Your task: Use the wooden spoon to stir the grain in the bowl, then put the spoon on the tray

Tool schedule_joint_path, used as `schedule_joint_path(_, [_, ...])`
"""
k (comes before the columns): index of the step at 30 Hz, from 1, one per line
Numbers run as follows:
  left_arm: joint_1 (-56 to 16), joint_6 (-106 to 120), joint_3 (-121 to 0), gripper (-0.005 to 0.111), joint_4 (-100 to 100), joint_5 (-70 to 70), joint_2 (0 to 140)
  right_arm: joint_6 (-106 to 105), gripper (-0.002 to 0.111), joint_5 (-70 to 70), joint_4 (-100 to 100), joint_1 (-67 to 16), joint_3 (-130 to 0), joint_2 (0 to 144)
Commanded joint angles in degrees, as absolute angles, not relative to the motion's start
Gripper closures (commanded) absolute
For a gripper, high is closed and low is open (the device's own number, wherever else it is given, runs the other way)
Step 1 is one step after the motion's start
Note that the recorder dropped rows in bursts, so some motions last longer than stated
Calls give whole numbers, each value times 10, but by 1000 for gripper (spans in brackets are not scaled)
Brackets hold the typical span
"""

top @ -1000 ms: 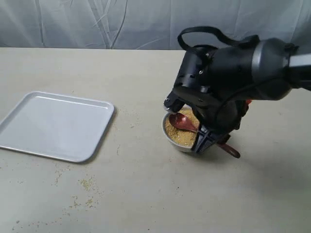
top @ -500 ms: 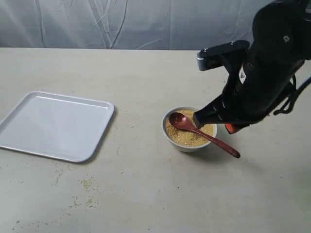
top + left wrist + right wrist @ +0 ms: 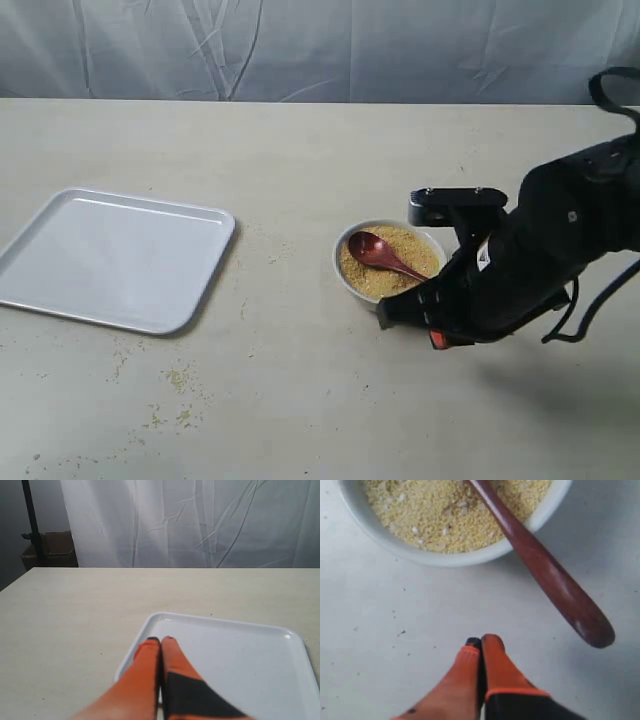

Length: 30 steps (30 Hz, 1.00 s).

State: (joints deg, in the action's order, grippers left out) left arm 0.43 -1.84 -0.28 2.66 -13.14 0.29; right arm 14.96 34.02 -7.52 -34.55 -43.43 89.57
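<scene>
The white bowl [image 3: 341, 268] sits on the desk [image 3: 300, 420] a little right of the middle, filled with yellow grain [image 3: 412, 250]. The wooden spoon [image 3: 376, 250] lies in it with its scoop resting on the grain toward the left side. Its handle slants out over the near right rim, where the right arm [image 3: 540, 250] hides its end in the exterior view. The right hand [image 3: 481, 642] is low over the desk just beside the bowl. Its orange fingers [image 3: 465, 662] are pressed together and grip nothing. The spoon's handle passes near them without touching. The tray [image 3: 110, 255] lies flat and bare at the left of the desk, well apart from the bowl. The left hand [image 3: 161, 640] is held back short of the tray, pointing nearly level toward it, also closed tight and empty. Some loose grains [image 3: 178, 378] are scattered on the desk on the near side of the tray.
</scene>
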Motion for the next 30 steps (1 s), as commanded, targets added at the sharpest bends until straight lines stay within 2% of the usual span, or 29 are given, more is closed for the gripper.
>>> schedule_joint_path(1, [5,-19,0,106,24,-124,0,149,108,301,-52,-340,-432,939])
schedule_joint_path(16, [5,-19,0,106,24,-124,0,232,108,227,47,-280,-432,959])
schedule_joint_path(30, [5,-19,0,106,25,-125,0,240,108,135,129,-280,-433,959])
